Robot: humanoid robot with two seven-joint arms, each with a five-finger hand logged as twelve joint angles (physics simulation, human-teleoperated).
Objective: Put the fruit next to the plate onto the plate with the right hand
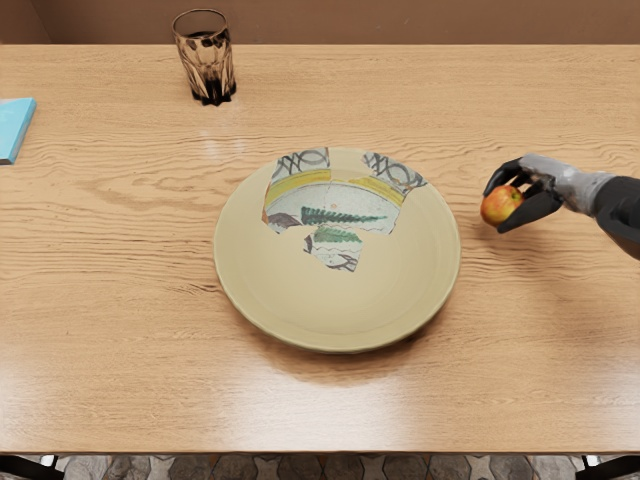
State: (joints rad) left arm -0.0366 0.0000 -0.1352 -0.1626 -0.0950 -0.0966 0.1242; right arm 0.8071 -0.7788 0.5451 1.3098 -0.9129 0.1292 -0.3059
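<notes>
Right hand, entering from the right edge, has its dark fingers wrapped around the apple, which sits just beside the plate on the table, seemingly gripped for transfer.

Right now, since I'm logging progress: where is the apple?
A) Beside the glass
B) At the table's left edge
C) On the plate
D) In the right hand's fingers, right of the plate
D: the right hand has its fingers closed around the apple, which is off to the right of the plate, past its rim.
</notes>
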